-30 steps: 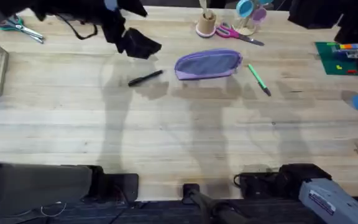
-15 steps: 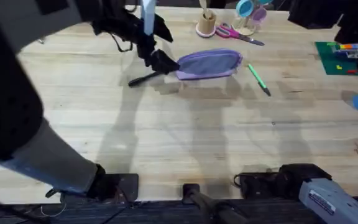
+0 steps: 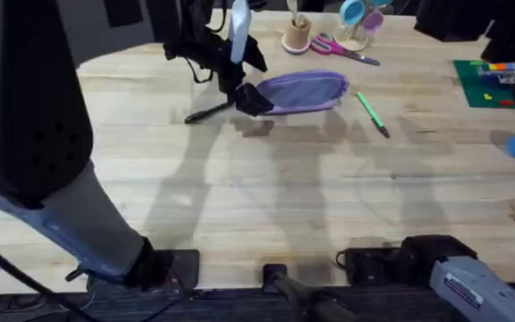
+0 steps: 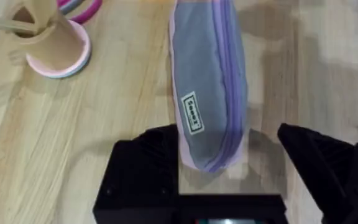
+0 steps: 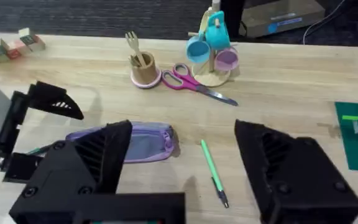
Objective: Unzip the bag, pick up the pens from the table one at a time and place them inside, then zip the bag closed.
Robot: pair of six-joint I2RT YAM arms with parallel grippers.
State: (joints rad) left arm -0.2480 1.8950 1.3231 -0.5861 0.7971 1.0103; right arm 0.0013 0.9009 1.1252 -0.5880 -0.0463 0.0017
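Observation:
The lavender bag point(image 3: 304, 91) lies zipped at the back middle of the table point(image 3: 266, 188). My left gripper point(image 3: 250, 97) is at the bag's left end. In the left wrist view the bag point(image 4: 207, 81) runs lengthwise, and its end sits between the spread fingers point(image 4: 145, 158) of the open left gripper point(image 4: 229, 158). The black pen point(image 3: 209, 112) lies just left of the bag, beside the gripper. Right of the bag is the green pen point(image 3: 373, 114). My right gripper point(image 5: 182, 130) hangs open, high and well back from the bag point(image 5: 135, 143) and green pen point(image 5: 213, 171).
Behind the bag stand a wooden cup point(image 3: 297, 34) with utensils, pink-handled scissors point(image 3: 342, 52) and a small mug stand point(image 3: 358, 18). A green plate point(image 3: 494, 82) with coloured bricks sits at the right edge. The front half of the table is bare wood.
The left arm has swung from the back left of the table rightward and down to the bag's left end. Bag and pens have stayed put.

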